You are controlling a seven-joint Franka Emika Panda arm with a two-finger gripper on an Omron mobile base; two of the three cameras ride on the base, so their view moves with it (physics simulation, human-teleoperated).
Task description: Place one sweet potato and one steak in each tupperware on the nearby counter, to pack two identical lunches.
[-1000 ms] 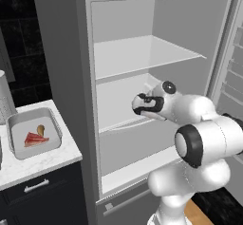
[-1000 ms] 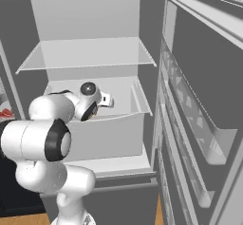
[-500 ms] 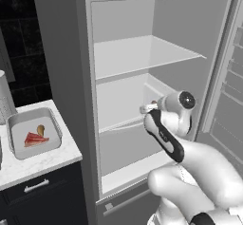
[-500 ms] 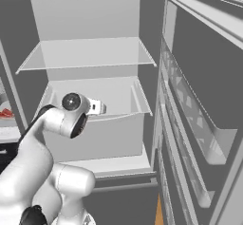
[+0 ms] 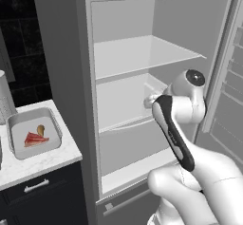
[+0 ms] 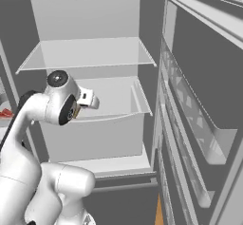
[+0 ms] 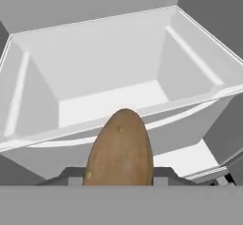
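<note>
A brown sweet potato [image 7: 121,148] sticks out from between my gripper's fingers in the hand view, just in front of the fridge's white drawer [image 7: 114,100]. The gripper [image 5: 150,100] is shut on it and hovers at the drawer's front edge [image 6: 91,100]. On the white marble counter [image 5: 45,161], left of the fridge, a grey tupperware [image 5: 53,124] holds a red steak [image 5: 34,139] and another sweet potato [image 5: 41,130]. A sliver of red steak [image 6: 4,112] shows at the left edge of the right base view.
The fridge stands open with a bare glass shelf [image 5: 142,55] above the drawer. Its door [image 6: 199,115], with racks, hangs open on the right. A grey canister [image 5: 4,100] stands behind the tupperware. Black cabinet fronts [image 5: 42,195] lie under the counter.
The arm has swung round, its elbow and forearm now low in front of the fridge. The hand stays by the drawer, still shut on the sweet potato.
</note>
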